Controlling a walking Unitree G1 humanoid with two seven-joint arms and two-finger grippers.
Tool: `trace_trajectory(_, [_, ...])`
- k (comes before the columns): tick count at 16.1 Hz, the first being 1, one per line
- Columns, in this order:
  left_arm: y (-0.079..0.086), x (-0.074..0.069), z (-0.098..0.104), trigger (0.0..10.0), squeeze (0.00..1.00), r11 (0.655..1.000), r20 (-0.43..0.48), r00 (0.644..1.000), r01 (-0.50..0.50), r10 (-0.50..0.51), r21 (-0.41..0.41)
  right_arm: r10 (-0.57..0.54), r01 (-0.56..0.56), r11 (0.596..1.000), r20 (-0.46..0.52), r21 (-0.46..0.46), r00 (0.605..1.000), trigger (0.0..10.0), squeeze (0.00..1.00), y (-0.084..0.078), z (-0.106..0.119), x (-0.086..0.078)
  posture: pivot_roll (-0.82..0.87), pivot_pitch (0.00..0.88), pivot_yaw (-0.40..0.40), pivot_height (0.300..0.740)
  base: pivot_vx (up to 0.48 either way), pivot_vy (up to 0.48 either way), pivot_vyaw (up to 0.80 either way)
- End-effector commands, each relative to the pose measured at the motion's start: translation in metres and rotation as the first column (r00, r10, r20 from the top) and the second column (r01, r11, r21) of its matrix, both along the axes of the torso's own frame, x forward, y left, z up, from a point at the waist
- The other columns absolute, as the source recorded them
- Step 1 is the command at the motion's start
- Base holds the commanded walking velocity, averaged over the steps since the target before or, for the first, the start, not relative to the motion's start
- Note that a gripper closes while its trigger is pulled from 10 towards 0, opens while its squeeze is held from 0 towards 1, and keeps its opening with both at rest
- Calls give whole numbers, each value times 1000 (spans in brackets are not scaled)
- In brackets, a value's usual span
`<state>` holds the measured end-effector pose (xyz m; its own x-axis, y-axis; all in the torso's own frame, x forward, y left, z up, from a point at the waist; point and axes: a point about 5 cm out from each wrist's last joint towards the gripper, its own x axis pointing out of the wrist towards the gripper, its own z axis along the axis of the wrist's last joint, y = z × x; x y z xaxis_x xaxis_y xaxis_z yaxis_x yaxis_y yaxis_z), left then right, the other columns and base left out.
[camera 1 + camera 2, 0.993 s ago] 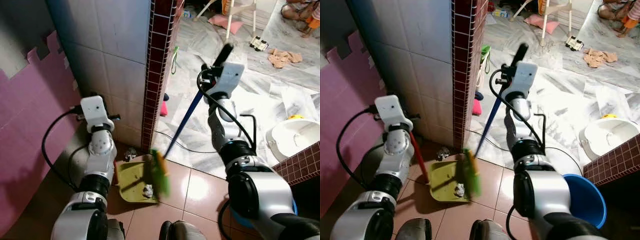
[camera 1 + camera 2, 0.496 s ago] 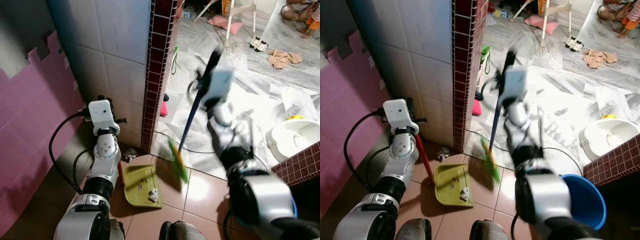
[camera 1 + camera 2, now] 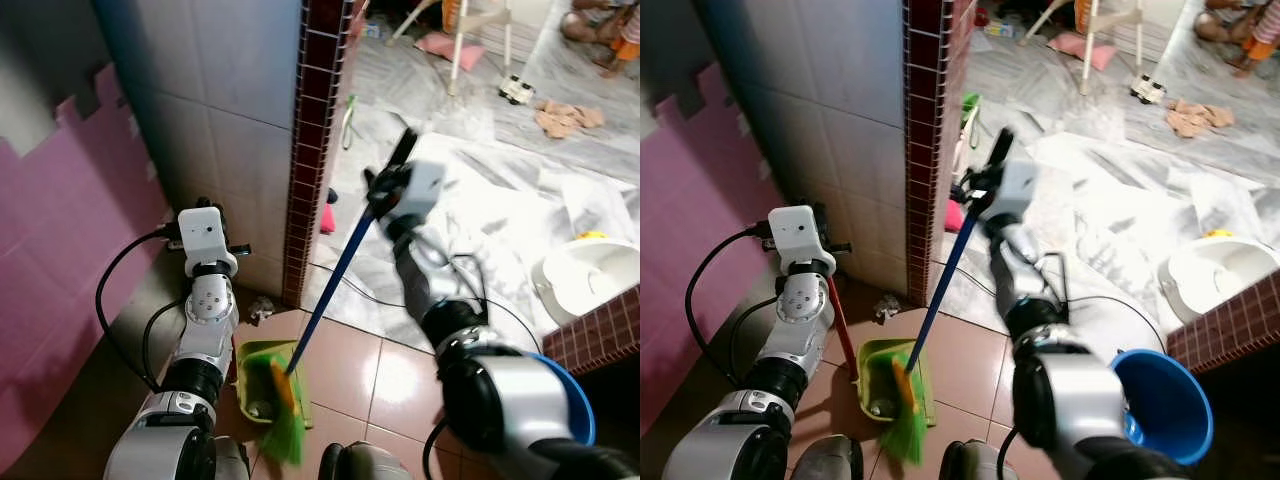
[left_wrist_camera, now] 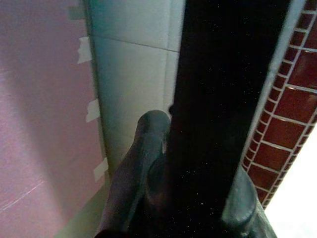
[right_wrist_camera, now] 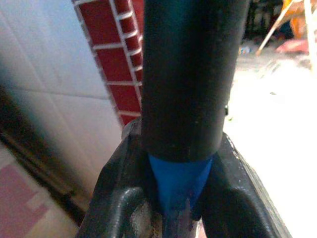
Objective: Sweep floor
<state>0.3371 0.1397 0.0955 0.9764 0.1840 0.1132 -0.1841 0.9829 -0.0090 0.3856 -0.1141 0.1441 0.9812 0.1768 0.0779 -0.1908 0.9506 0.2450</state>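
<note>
Broom (image 3: 940, 285): blue handle clamped between the right gripper's (image 5: 173, 193) fingers, green bristles resting in the dustpan (image 3: 880, 385) on the brown floor tiles. Dustpan: red handle (image 3: 843, 335) held upright, gripped tight by the left gripper (image 4: 198, 198). Debris (image 3: 885, 306): a clump lies unswept beside the brick pillar (image 3: 925, 150). Risk: a hard stroke could flick rubbish over the pan's rim or tip it.

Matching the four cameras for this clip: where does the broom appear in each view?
Left eye: broom runs from upper centre down to the dustpan.
Right eye: left of centre, head low.
Left wrist: not in it.
Right wrist: blue-black handle between the fingers.
Shared landmark: red brick pillar.
</note>
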Motion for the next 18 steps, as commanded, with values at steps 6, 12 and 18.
trace_trajectory(6, [-5, 5, 11, 10000, 0, 999, 44, 999, 18, -17, -28, -90, 126, 965, 162, -229, 983, 10000, 0, -34, 24, 4, 36, 49, -97, 740, 0, 0, 0])
trace_trajectory(12, [-9, 9, 28, 10000, 0, 998, 112, 992, 54, -51, -23, -150, 174, 932, 99, -318, 984, 10000, 0, -42, 1, -2, 43, 42, -97, 740, 0, 0, 0])
trace_trajectory(18, [-9, 3, 33, 10000, 0, 991, 130, 984, 130, -125, -32, -194, 194, 952, 21, -238, 981, 10000, 0, -23, -35, -22, 62, 34, -103, 740, 0, 0, 0])
